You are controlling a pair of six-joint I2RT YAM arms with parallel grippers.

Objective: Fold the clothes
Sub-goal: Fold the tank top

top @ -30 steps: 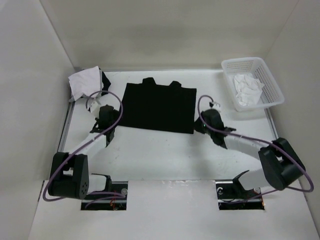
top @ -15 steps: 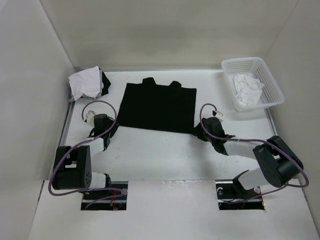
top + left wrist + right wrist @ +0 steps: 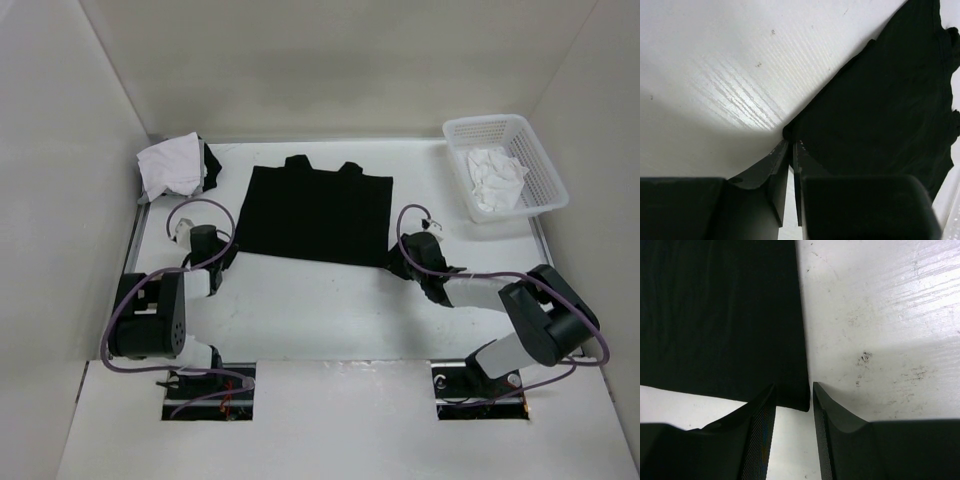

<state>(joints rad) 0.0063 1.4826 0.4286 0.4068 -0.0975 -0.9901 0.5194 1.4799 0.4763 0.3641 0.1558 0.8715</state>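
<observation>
A large black sleeveless top (image 3: 315, 212) lies spread flat on the white table, straps toward the back wall. My left gripper (image 3: 226, 256) is at its near left corner. In the left wrist view the jaws (image 3: 790, 144) are pinched together on that corner of the black cloth (image 3: 880, 110). My right gripper (image 3: 396, 264) is at the near right corner. There the jaws (image 3: 794, 390) stand open, with the corner of the black cloth (image 3: 720, 315) lying between the fingertips, flat on the table.
A white lattice basket (image 3: 540, 170) at the back right holds a crumpled white garment (image 3: 495, 175). A pile of white and dark clothes (image 3: 172, 165) sits in the back left corner. Walls close off the table on three sides.
The left arm drew back a little toward its base and its jaws closed on the top's near left corner. The right gripper opened and settled around the near right corner.
</observation>
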